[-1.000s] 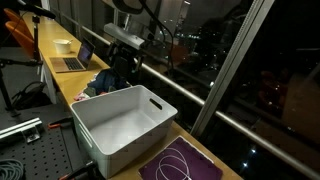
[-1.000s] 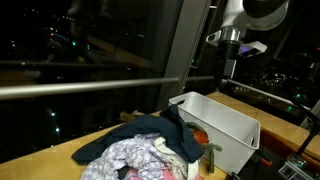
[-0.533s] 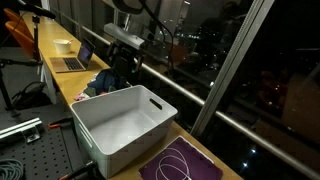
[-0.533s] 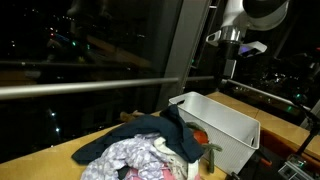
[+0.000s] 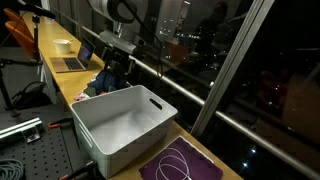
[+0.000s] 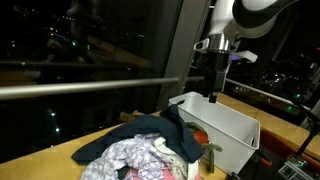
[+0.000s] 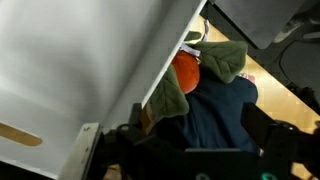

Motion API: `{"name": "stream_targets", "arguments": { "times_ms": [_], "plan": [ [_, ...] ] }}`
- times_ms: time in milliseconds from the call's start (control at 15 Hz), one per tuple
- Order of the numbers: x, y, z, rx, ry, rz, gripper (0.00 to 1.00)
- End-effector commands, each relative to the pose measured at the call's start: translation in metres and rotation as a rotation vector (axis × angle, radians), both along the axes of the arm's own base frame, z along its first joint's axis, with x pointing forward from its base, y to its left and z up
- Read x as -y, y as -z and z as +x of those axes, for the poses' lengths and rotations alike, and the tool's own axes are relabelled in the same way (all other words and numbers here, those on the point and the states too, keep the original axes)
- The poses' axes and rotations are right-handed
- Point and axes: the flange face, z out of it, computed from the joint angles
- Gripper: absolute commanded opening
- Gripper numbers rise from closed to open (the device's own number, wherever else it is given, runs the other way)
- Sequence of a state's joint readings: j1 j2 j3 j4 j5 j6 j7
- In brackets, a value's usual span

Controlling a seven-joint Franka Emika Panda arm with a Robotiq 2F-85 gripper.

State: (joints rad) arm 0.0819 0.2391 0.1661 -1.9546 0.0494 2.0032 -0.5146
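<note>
The robot's hand (image 6: 213, 90) hangs over the clothes beside a white tub (image 6: 238, 140), fingers spread wide, holding nothing. Left of the tub a pile of clothes (image 6: 135, 155) lies on the wooden worktop (image 6: 40, 162), touching the tub. A dark blue cloth (image 6: 150, 127) lies on top. Something orange (image 6: 201, 131) peeks out beside the tub.

A long wooden tabletop (image 5: 58, 82) runs beside the window glass. Directly beneath the end effector (image 6: 212, 90) lies a heap of clothes (image 6: 150, 146), its blue, green and orange pieces pressed against the near wall of a white bin (image 5: 125, 140), which stands on the tabletop just to one side of the end effector. Beyond the heap, well away from the end effector, rest an open laptop (image 5: 74, 58) and a small white bowl (image 5: 63, 44). Past the bin's far end lies a purple mat (image 5: 190, 165).
</note>
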Motion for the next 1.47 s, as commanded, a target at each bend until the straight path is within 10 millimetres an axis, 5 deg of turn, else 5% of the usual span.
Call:
{"name": "stream_targets", "arguments": {
  "times_ms": [0, 333, 533, 733, 1400],
  "plan": [
    [-0.072, 0.025, 0.011, 0.072, -0.074, -0.045, 1.00],
    [-0.171, 0.053, 0.024, 0.173, -0.150, -0.110, 1.00],
    [-0.207, 0.082, 0.026, 0.161, -0.164, -0.103, 1.00],
    [-0.225, 0.123, 0.028, 0.118, -0.166, -0.069, 1.00],
    [-0.238, 0.281, 0.024, -0.015, -0.177, -0.050, 1.00]
  ]
}}
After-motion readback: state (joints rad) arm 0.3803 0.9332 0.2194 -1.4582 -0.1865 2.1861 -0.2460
